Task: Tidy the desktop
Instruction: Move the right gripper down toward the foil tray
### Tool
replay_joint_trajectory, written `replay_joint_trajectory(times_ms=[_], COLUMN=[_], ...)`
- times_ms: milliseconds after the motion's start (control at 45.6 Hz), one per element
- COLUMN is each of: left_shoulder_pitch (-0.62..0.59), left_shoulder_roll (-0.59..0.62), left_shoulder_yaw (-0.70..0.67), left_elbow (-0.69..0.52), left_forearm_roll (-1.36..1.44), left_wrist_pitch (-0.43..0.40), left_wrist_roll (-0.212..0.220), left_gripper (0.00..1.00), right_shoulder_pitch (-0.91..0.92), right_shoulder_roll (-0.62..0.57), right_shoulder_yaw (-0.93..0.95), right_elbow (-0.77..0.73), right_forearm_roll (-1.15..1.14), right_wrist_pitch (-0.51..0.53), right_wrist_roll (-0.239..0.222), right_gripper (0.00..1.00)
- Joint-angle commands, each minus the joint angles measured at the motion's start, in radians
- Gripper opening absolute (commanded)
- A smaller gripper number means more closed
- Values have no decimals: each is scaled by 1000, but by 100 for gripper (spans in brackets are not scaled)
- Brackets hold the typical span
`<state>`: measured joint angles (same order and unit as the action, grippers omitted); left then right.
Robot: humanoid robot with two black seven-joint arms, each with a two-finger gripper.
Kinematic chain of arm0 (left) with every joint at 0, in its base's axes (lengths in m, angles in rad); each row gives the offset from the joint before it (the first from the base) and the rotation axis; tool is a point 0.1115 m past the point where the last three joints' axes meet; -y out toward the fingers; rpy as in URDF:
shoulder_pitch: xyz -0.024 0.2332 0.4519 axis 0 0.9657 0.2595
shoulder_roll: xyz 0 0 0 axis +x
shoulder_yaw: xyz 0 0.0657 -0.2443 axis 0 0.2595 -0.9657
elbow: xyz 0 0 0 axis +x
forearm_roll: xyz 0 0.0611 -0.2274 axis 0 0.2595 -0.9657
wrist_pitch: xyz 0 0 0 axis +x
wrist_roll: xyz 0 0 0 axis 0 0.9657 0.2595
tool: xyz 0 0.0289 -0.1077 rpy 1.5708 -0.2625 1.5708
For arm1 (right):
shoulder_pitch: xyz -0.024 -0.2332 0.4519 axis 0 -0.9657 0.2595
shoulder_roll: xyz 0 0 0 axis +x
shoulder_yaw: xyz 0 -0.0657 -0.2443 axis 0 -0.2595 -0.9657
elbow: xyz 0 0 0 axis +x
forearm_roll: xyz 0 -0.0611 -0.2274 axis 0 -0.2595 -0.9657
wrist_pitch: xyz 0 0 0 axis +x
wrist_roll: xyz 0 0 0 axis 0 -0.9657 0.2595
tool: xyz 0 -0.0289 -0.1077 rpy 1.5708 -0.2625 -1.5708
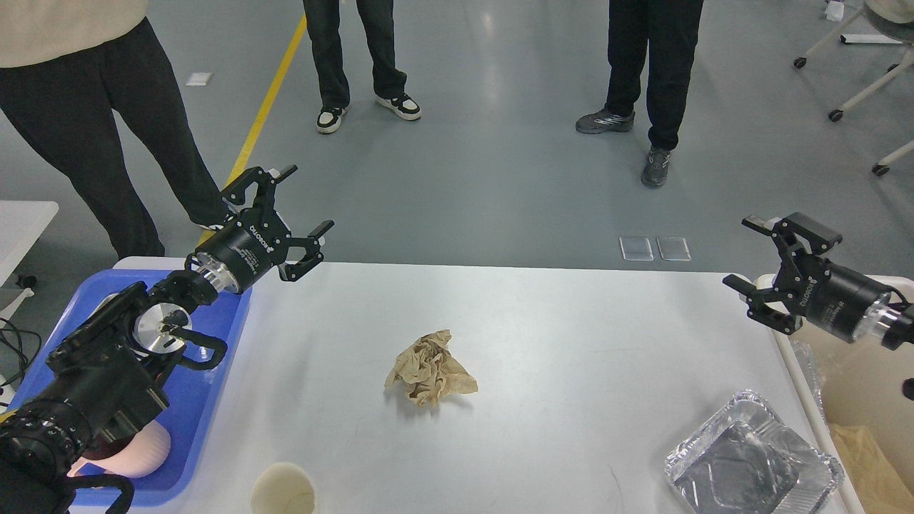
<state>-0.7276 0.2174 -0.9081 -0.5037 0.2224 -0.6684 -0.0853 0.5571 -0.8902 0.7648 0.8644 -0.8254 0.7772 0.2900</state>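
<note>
While my two arms hang over the large white rounded-corner desktop (571, 335), tidying looks only partly done. Nearest, at seven o'clock, a cream paper cup (283, 490) and, at four o'clock, a crinkled foil tray (753, 464) await clearing. A crumpled brown paper wad (430, 367) lies at centre. A pink ribbed mug (132, 453) sits in the blue plastic tray (214, 343) at eight o'clock. Farther off, my left gripper (289, 214) and right gripper (758, 265) both gape, grasping nothing.
</note>
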Motion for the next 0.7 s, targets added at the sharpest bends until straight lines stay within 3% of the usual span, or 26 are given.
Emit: replay_joint_trajectory(times_ms=[0,154,285,461,680], left_shoulder_pitch=[11,20,37,53,53], left_shoulder_roll=[-26,-39,-41,-41,-46], left_shoulder_yaw=[-3,-3,0,-2,-5], left_elbow=[-1,-1,-1,-1,-4], left_forearm_roll=[0,0,0,0,0], left_wrist_pitch=[-2,-5,-13,-13,-13], left_wrist_roll=[-2,-17,-44,-45,-47], left_gripper=[97,97,97,97,97], right_shoulder_pitch=[-37,-118,-146,-146,-146], right_shoulder_roll=[-220,-528,-703,-828,-869], right_shoulder_yaw=[-18,-15,-19,-27,-76], right_elbow=[215,507,648,685,693], right_forearm_roll=[-165,-205,-202,-196,-196], right_wrist_pitch=[2,-1,-12,-10,-9], right_wrist_roll=[-15,-14,-12,-6,-6], right_gripper=[100,100,100,100,100])
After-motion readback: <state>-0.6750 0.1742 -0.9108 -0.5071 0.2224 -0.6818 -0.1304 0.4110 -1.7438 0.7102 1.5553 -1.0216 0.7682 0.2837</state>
